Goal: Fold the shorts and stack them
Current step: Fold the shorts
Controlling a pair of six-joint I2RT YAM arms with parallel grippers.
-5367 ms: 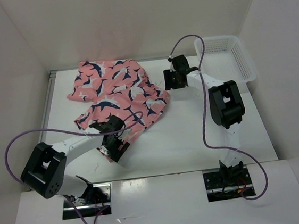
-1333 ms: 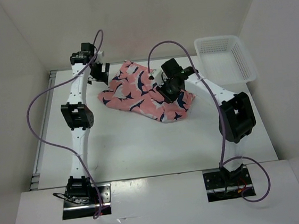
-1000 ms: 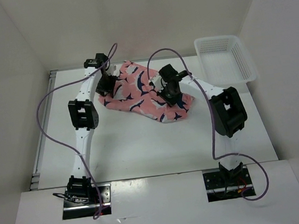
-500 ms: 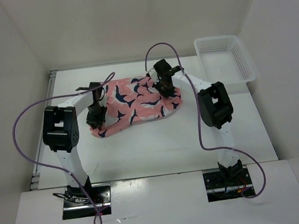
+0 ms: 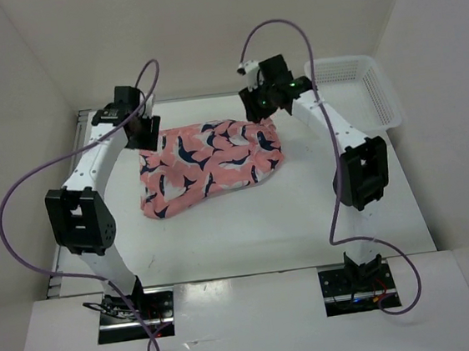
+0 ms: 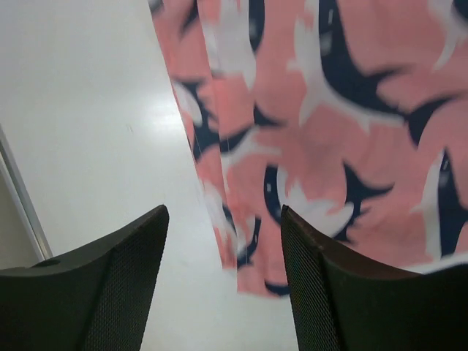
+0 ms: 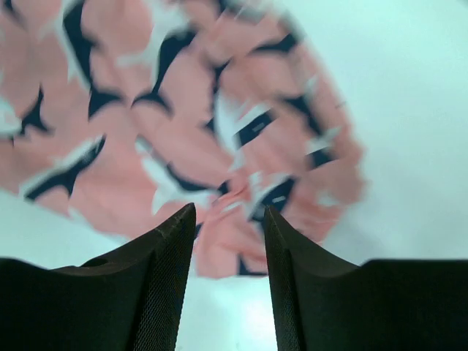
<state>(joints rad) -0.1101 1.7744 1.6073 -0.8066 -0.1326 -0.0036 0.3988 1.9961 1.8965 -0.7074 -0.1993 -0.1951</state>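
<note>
Salmon-pink shorts (image 5: 208, 166) lie on the table (image 5: 305, 210); the left gripper (image 5: 146, 137) and right gripper (image 5: 256, 110) hang open and empty above the far corners. One fold seems already made; next, I think, both must pinch those corners.

Top view: shorts (image 5: 208, 163) far corners hidden beneath left gripper (image 5: 143, 136) and right gripper (image 5: 258, 108). Wrist views: shorts cut off at frame edges, and blurred in right wrist view.

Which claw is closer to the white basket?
Right. The right claw is at the shorts' far right corner, toward the basket; the left claw is across the shorts, at their left end.
</note>
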